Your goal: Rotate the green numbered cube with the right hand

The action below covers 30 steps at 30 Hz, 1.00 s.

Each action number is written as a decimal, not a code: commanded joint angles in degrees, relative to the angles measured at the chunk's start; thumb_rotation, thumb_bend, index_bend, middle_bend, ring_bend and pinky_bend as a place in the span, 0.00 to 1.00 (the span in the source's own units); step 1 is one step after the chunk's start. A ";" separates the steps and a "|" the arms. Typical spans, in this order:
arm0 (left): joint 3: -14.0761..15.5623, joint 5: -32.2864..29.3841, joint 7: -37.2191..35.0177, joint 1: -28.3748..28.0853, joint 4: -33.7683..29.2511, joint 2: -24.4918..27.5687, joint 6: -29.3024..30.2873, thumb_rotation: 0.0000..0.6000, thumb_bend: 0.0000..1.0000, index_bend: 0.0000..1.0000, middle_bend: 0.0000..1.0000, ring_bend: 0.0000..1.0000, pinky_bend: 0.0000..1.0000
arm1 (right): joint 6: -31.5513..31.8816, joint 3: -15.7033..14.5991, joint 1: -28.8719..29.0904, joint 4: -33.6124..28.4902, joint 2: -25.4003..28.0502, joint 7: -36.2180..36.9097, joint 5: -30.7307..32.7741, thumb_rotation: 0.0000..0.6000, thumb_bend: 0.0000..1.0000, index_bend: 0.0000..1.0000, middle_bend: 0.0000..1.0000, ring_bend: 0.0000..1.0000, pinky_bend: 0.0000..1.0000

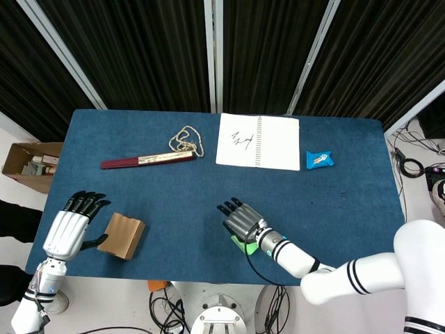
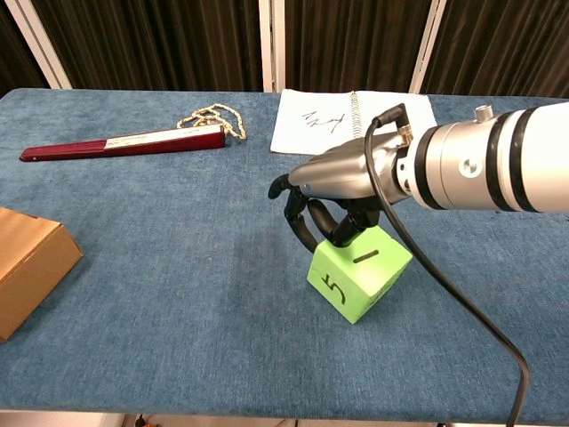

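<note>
Right now the right hand [image 2: 333, 200] sits over the far top edge of the green numbered cube [image 2: 360, 269], its dark fingers [image 2: 302, 224] curled down against the cube's upper far-left side. Whether they clamp the cube or only press on it cannot be told from either view, but they are plainly in contact. The cube stands on the tabletop [image 2: 178, 294] near the front edge, a little right of centre, set cornerwise, with one vertical edge turned toward the near side. A face marked 5 looks near-left and a face with a single stroke looks up.

What matters for the turn is that the cube lies directly beneath and slightly nearer than the hand's palm, with the forearm reaching in from the right. The head view shows the hand [image 1: 240, 219] covering most of the cube [image 1: 245, 244], with only a green sliver showing at its near side. A cube has no long axis to line up, so any further twist likely comes from the wrist about the vertical.

Well apart at the near left, the left hand [image 1: 68, 229] hovers with fingers straight and apart, holding nothing, just beside the brown box [image 1: 122, 235].
</note>
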 commanded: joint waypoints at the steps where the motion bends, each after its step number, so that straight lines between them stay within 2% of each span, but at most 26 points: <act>1: -0.10 -0.21 0.23 -0.18 -0.15 -0.04 -0.33 1.00 0.00 0.27 0.21 0.17 0.16 | -3.15 -0.28 -0.63 1.01 0.77 2.84 -3.31 1.00 1.00 0.56 0.06 0.00 0.00; 11: -0.32 -1.06 1.04 -0.55 -0.72 -0.04 -1.32 1.00 0.00 0.27 0.21 0.17 0.16 | -10.80 0.10 -1.42 3.25 1.52 10.36 -12.03 1.00 1.00 0.57 0.06 0.00 0.00; 22: -0.34 -1.28 1.05 -0.68 -0.65 -0.20 -1.56 1.00 0.00 0.27 0.21 0.17 0.16 | -13.22 -0.54 -2.15 1.80 3.27 14.62 -18.01 1.00 1.00 0.60 0.08 0.00 0.00; 30: -0.27 -1.50 0.94 -0.45 -0.46 -0.21 -1.32 1.00 0.00 0.27 0.21 0.17 0.16 | -11.79 -0.56 -3.19 2.19 2.95 16.18 -21.26 1.00 1.00 0.60 0.08 0.00 0.00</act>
